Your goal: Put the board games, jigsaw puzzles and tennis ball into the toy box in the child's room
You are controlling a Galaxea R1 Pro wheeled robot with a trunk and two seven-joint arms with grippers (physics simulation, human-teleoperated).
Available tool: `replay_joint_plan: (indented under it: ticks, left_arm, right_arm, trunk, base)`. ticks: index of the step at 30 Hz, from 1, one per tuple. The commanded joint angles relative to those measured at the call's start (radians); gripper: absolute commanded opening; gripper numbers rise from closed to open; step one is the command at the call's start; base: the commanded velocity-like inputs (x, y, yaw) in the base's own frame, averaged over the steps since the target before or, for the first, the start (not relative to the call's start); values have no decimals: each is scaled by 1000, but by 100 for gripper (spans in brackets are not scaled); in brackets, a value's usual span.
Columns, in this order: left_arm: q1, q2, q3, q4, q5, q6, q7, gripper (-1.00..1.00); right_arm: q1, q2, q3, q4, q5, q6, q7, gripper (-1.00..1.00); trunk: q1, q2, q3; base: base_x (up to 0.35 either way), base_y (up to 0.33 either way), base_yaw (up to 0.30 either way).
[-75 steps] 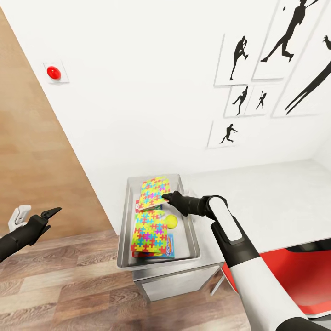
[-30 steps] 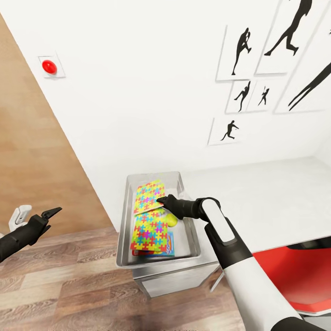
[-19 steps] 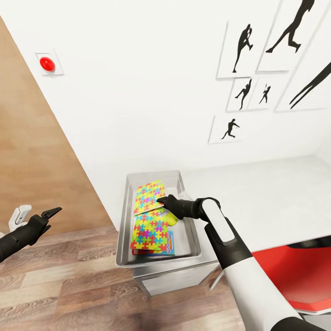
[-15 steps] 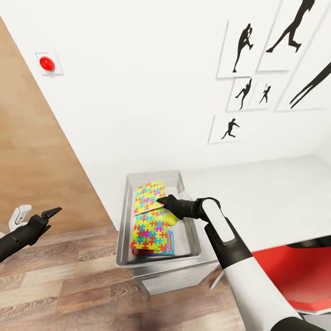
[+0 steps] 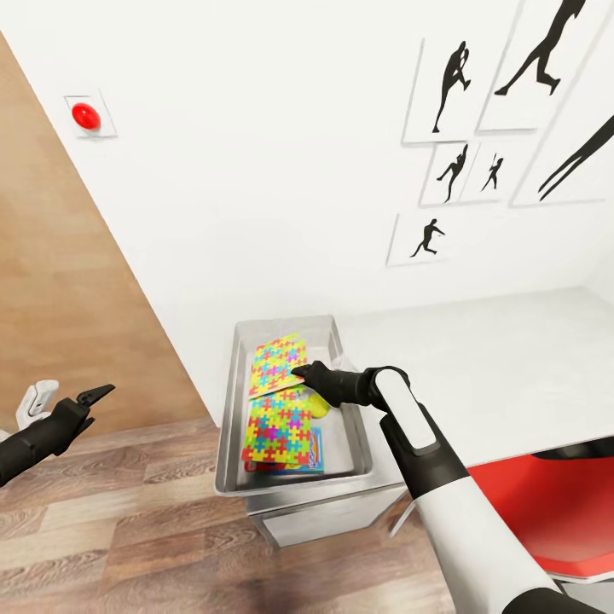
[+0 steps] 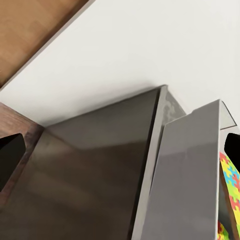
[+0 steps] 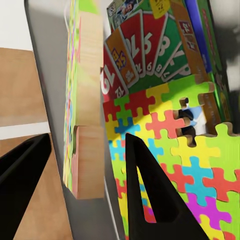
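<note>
The pale grey toy box stands on the end of the table. One jigsaw puzzle lies flat in it on a light-blue board game. The other puzzle leans tilted at the far end. My right gripper is at that slab's edge, open, and the slab stands edge-on between the fingers with gaps on both sides. The tennis ball peeks out below that gripper. More board games lie under the flat puzzle. My left gripper hangs open over the floor, left of the box.
A red seat sits under the table at the right. A wood door panel fills the left, with a red wall button beside it. Black sports pictures hang above the table. The toy box wall shows close by in the left wrist view.
The right gripper lowered the tilted puzzle deeper into the toy box, then held still over the last second. The head view shifted slightly. The left arm has not moved.
</note>
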Motion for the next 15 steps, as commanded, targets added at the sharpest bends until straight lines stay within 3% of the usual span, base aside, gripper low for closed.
replay_joint_plan:
  ticks: [1, 15]
  left_arm:
    - [-1, 0, 1, -1, 10, 5, 9, 100]
    - [-1, 1, 2, -1, 10, 5, 9, 100]
  right_arm:
    - [-1, 0, 0, -1, -10, 0, -11, -100]
    - [-1, 0, 0, -1, -10, 0, -11, -100]
  trunk:
    - [1, -2, -3]
    - [1, -2, -21]
  base:
    - [0, 0, 0]
    - [0, 0, 0]
